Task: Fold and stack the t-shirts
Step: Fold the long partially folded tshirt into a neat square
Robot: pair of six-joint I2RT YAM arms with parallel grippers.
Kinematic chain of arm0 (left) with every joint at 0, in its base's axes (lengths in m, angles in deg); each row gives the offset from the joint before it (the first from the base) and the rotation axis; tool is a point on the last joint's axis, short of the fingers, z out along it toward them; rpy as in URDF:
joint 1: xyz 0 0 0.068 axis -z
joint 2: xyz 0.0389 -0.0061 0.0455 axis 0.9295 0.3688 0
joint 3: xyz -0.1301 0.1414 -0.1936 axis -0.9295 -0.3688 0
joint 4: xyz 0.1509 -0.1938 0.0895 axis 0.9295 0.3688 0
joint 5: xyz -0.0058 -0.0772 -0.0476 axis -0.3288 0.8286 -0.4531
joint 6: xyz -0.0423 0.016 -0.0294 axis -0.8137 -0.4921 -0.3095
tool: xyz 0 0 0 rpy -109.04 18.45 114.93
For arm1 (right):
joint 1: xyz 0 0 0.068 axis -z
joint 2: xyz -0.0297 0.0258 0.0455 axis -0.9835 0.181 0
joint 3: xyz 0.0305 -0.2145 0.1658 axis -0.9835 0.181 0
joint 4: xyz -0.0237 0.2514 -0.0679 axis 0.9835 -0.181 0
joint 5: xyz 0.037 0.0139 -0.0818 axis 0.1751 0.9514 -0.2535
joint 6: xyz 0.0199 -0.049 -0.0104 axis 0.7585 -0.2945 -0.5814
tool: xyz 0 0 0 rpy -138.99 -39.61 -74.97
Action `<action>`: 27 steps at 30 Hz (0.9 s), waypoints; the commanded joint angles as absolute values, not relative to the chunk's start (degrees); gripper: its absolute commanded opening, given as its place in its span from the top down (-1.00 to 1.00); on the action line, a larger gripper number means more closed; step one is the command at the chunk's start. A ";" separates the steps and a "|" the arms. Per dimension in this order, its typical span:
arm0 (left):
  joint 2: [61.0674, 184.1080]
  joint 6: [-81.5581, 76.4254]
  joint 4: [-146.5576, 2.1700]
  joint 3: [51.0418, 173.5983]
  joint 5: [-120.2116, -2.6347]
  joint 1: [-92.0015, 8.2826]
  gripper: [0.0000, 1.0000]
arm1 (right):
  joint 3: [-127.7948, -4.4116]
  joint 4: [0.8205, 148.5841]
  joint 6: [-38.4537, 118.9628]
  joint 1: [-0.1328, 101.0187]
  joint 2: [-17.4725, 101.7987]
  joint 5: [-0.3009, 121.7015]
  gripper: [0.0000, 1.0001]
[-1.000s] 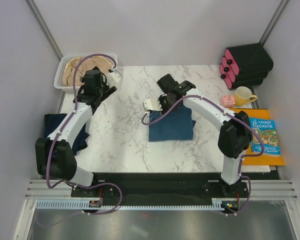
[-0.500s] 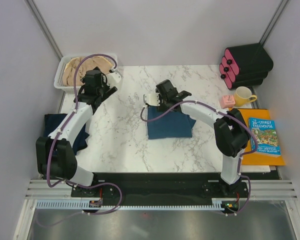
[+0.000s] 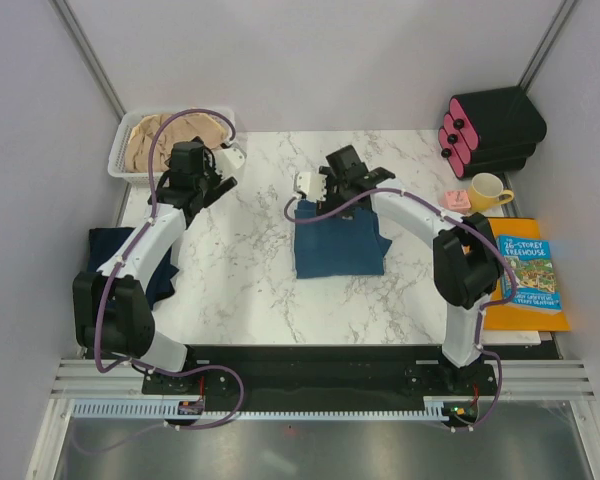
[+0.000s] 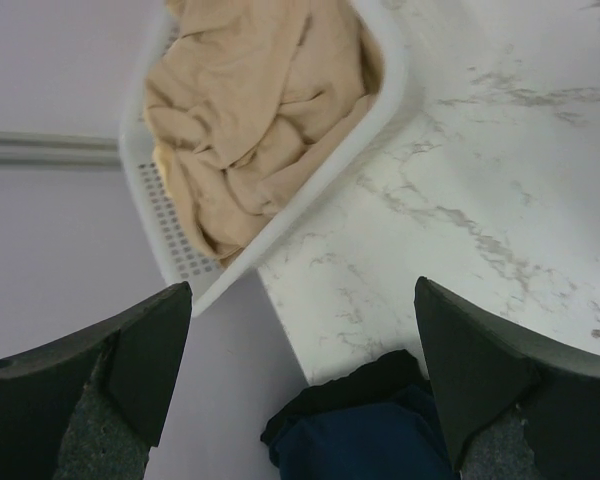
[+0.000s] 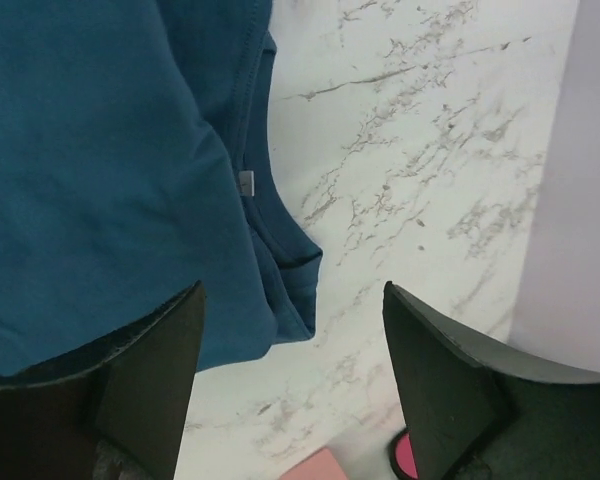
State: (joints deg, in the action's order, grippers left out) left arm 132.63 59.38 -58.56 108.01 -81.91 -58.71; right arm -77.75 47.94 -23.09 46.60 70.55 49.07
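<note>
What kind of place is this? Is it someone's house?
Most likely a robot lab test booth, not a home. A left arm and right arm are bolted at the table's edge, plain walls box it in, and the teal t-shirt and white basket look like practice props.

A robotics lab test cell: plain pale wall panels (image 3: 310,60) framed by bare aluminium posts (image 3: 88,55) box in a marble-patterned table (image 3: 250,270). Two cabled robot arms (image 3: 420,215) are bolted to a black base plate (image 3: 320,372) beside a slotted cable duct (image 3: 310,410). The household things include a teal t-shirt (image 3: 340,255), a yellow mug (image 3: 487,191) and a picture book (image 3: 525,272).
</note>
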 commanded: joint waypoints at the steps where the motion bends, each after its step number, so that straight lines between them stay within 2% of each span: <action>1: 131.47 58.84 -50.69 109.32 -70.00 -58.69 -0.99 | -92.13 33.94 -17.46 52.58 78.03 63.50 -0.57; 5: 132.60 60.34 -41.65 111.68 -58.98 -57.99 -0.99 | -105.75 25.65 -13.32 60.30 85.17 73.33 -0.51; 12: 148.39 51.66 -32.49 124.95 -44.13 -54.83 -0.99 | -114.83 11.78 -13.40 67.70 92.12 83.54 -0.50; 19: 164.75 51.47 -27.30 140.24 -45.77 -48.76 -0.98 | -113.34 7.62 -17.45 69.29 94.67 91.36 -0.45; 23: 170.47 51.20 -22.99 151.47 -43.94 -46.92 -0.98 | -114.48 6.83 -17.89 69.38 95.99 94.80 -0.43; 27: 174.00 54.00 -20.70 156.95 -43.84 -45.42 -0.99 | -112.73 7.09 -18.50 69.64 97.39 95.60 -0.40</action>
State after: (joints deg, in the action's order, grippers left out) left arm 172.39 53.39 -25.03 149.84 -46.59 -46.21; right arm -112.33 8.47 -16.32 69.35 96.15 89.88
